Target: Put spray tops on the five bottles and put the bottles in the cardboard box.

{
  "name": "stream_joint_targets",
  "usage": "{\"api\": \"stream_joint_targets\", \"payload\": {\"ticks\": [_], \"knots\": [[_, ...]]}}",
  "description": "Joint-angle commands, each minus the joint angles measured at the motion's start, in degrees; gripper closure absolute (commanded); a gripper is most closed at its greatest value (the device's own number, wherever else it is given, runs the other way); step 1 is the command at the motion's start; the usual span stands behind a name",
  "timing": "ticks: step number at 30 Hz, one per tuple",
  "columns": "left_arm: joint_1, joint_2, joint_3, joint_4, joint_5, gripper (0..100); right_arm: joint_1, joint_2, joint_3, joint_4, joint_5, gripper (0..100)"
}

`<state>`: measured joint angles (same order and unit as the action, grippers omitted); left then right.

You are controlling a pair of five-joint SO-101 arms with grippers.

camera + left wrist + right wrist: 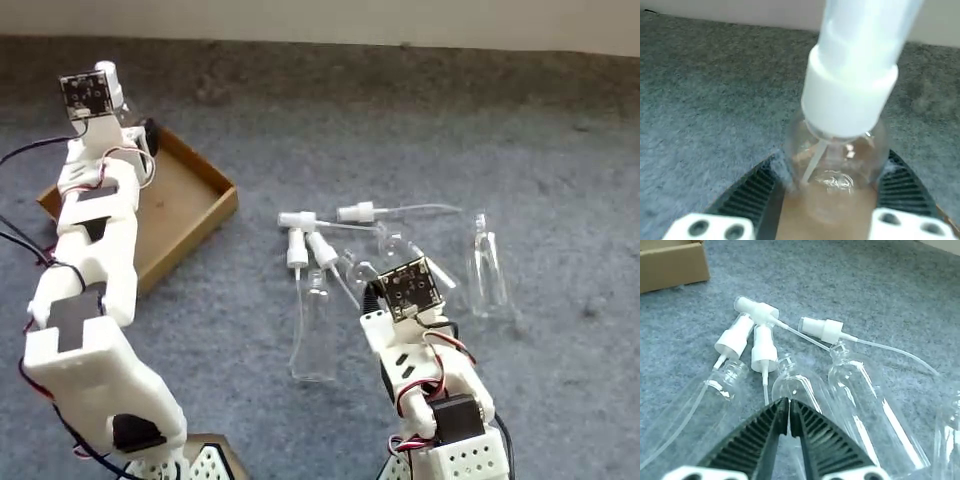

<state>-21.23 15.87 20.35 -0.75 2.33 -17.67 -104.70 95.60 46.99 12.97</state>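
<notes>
Left gripper (830, 167) clamped on a bottle (837, 150) over the box (185, 190).
The box sits near the carpet's (450, 130) far left corner; the bottle (white top (850, 100) on) is above the box floor. Mid-carpet, the right gripper (789, 407), jaws pressed together, hovers over loose bottles (860, 395) and spare tops (762, 347) lying clustered.

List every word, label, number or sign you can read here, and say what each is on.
No text can be read in these pictures.
The clear bottles, the white spray tops and the cardboard box carry no label or print.
The circuit boards on the arms show only marks too small to read.
</notes>
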Motion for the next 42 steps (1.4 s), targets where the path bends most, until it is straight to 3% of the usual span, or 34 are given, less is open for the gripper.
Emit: {"api": "stream_joint_targets", "payload": {"ticks": [1,42], "knots": [[-1.0,1.1,-3.4,-3.4,-0.1,83,0.7,-0.6,3.5,-1.6,0.4,99.3],[0.0,2.3,0.0,-3.2,0.0,82,0.8,-0.6,3.5,-1.7,0.4,99.3]]}}
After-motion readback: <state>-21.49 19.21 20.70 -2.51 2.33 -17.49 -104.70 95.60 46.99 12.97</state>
